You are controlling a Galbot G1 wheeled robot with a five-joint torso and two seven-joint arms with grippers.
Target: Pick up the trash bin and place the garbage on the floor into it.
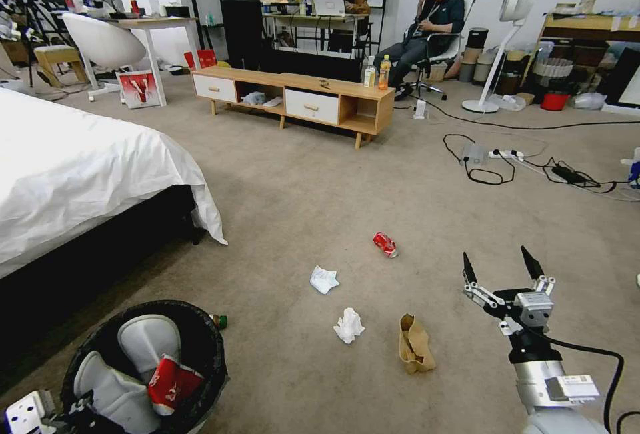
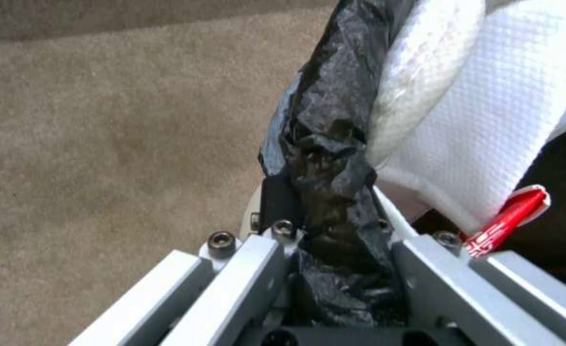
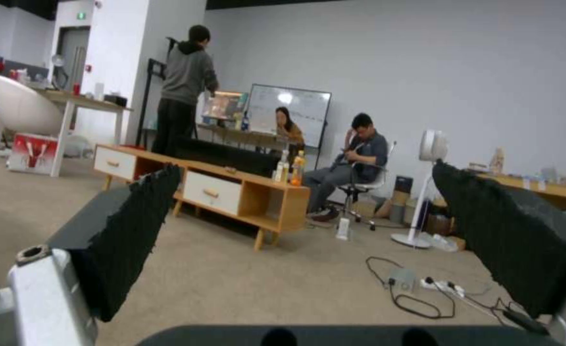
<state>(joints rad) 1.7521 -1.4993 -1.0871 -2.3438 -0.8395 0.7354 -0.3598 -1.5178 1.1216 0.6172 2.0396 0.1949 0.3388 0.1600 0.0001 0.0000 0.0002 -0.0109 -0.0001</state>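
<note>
- Left gripper [image 2: 334,230] pinches the rim of the trash bin [image 1: 200,341]; in the left wrist view the folded black bag sits squeezed between the metal fingers.
- Bin is at the lower left of the head view, near the bed [image 1: 80,167], tilted toward the camera. Inside it: a red-and-white paper cup [image 1: 170,384] and white pieces.
- Right gripper [image 1: 503,274] hangs at the lower right with fingers spread wide and nothing between them, pointing out into the room.
- Garbage lies on the floor [image 1: 300,174] between the two arms: brown paper bag [image 1: 415,344], crumpled tissue [image 1: 349,325], second tissue [image 1: 323,279], crushed red can [image 1: 385,244].
- Key relation: the paper bag is the nearest piece to the right gripper, just to its left and slightly lower in the head view. Its long axis runs roughly toward and away from the robot. Right arm is clearly the nearer one; left is busy with the bin.
- Can lies farthest out, ahead and left of the right gripper.
- Small green-capped bottle [image 1: 219,321] sits just beside the bin rim, mostly hidden by it.
- Left gripper body is cut off at the head view's corner; bin base hidden.
- White pieces in the bin are hard to identify.
</note>
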